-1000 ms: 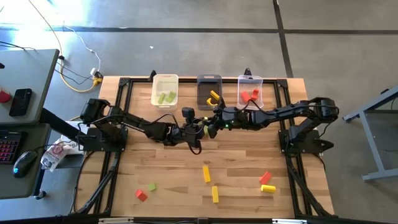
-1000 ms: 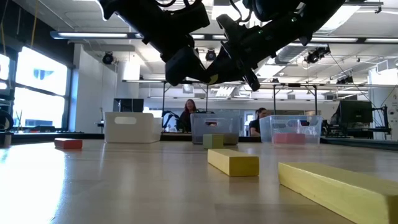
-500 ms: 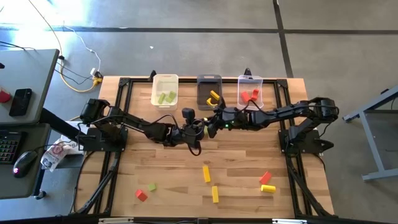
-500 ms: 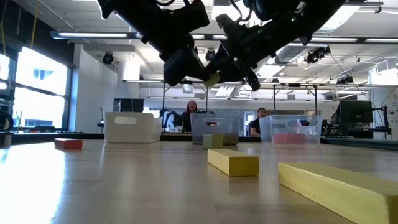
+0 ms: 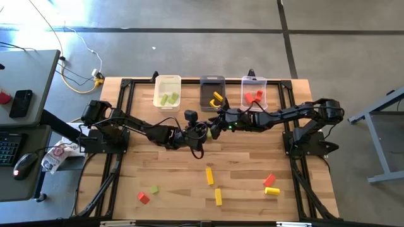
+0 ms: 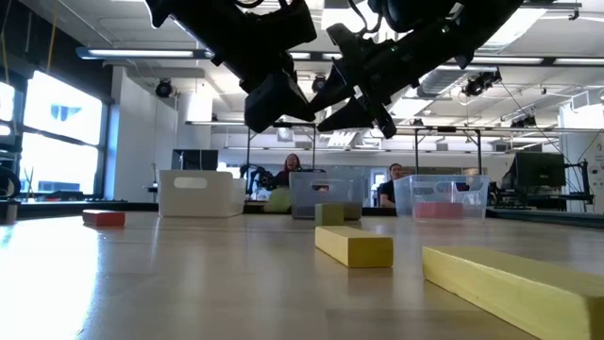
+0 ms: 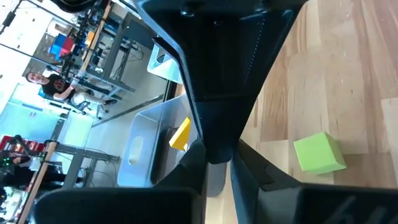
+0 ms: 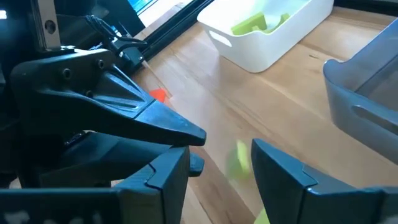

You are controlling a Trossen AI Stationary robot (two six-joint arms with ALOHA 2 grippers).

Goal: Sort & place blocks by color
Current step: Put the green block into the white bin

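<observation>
My two grippers meet in the air over the table's middle. My left gripper [image 5: 201,132] is shut with nothing between its fingers; the right wrist view shows it as a closed wedge [image 8: 196,134]. My right gripper [image 8: 221,163] is open and holds nothing. A light green block [image 7: 319,152] is down at the table under them. It shows low in front of the bins [image 6: 278,199] and as a blur between my right fingers [image 8: 236,158]. More blocks lie near the front edge: yellow [image 5: 209,176], red [image 5: 269,180] and green [image 5: 154,189].
Three bins stand along the far edge: a white one [image 5: 167,82] with green blocks, a dark grey one [image 5: 212,81] with two yellow blocks and a clear one [image 5: 254,82] with red blocks. Bare wood lies between the grippers and the front blocks. People sit in the room beyond.
My right gripper has opened and my left gripper has shut, both staying in place. The light green block that hung between their tips has dropped to the table below them.
</observation>
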